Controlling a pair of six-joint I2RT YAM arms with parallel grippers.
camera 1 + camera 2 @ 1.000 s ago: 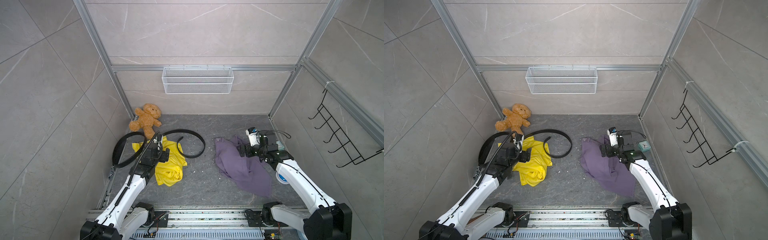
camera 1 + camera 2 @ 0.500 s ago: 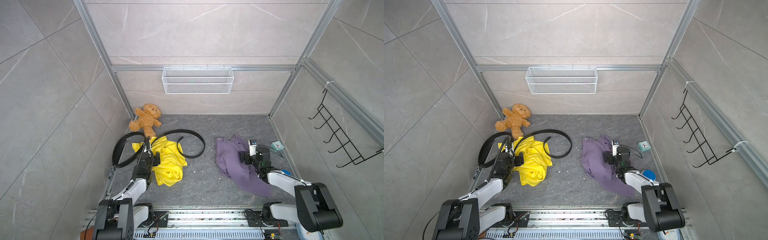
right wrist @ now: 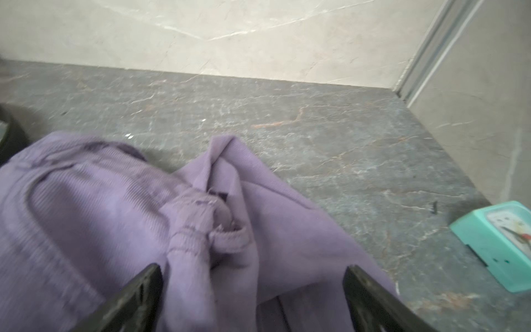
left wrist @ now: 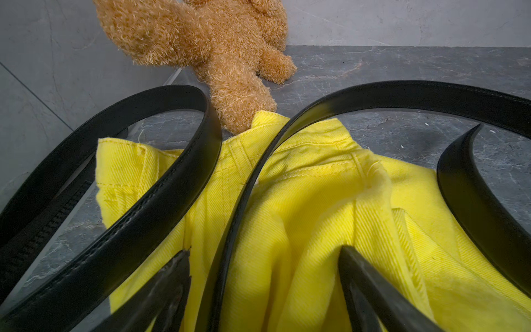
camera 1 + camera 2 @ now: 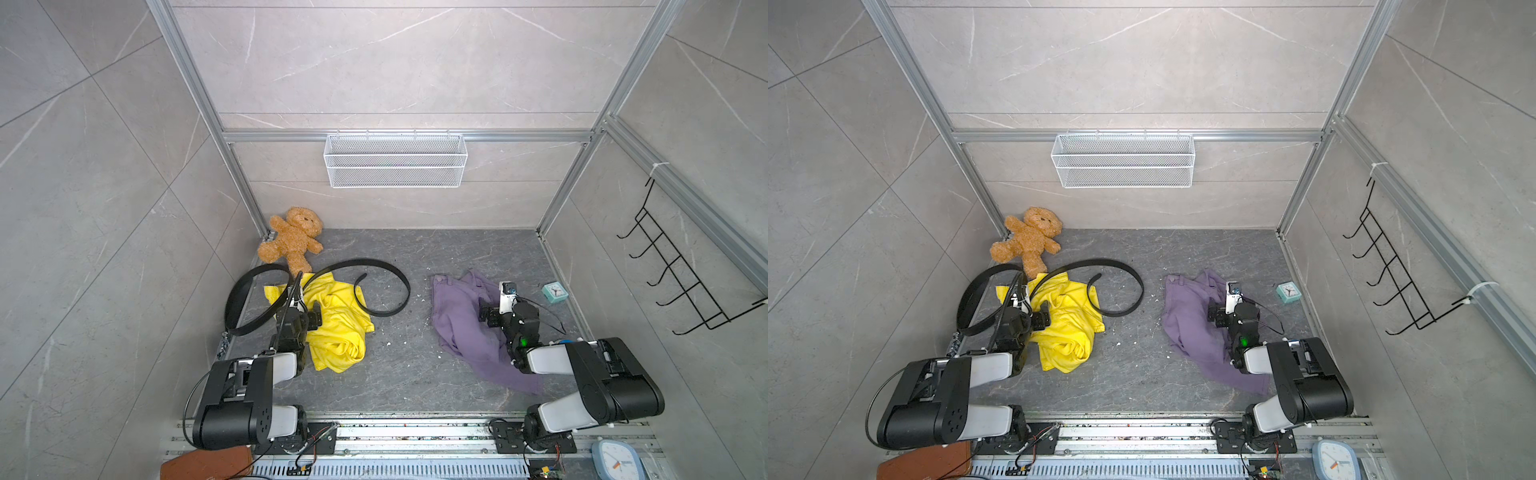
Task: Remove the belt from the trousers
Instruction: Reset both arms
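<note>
A black belt (image 5: pixel 386 274) (image 5: pixel 1121 266) curls in two loops over the waistband of crumpled yellow trousers (image 5: pixel 340 328) (image 5: pixel 1071 328) on the left of the floor. My left gripper (image 5: pixel 301 309) (image 5: pixel 1030 311) sits low over those trousers. It (image 4: pixel 264 251) is open, and one strand of the belt (image 4: pixel 247 184) runs on edge between its fingers without being pinched. My right gripper (image 5: pixel 498 311) (image 3: pixel 253 268) is open over a purple garment (image 5: pixel 457 316) (image 3: pixel 100 207), with a fold of that cloth between its fingers.
A brown teddy bear (image 5: pixel 293 239) lies in the back left corner, touching the yellow waistband. A small teal clock (image 5: pixel 555 291) sits by the right wall. A white wire basket (image 5: pixel 395 160) hangs on the back wall and a black hook rack (image 5: pixel 673 282) on the right wall.
Both arms have folded down low toward the floor. Each gripper stays over the same garment and stays open. The belt and clothes have not shifted.
</note>
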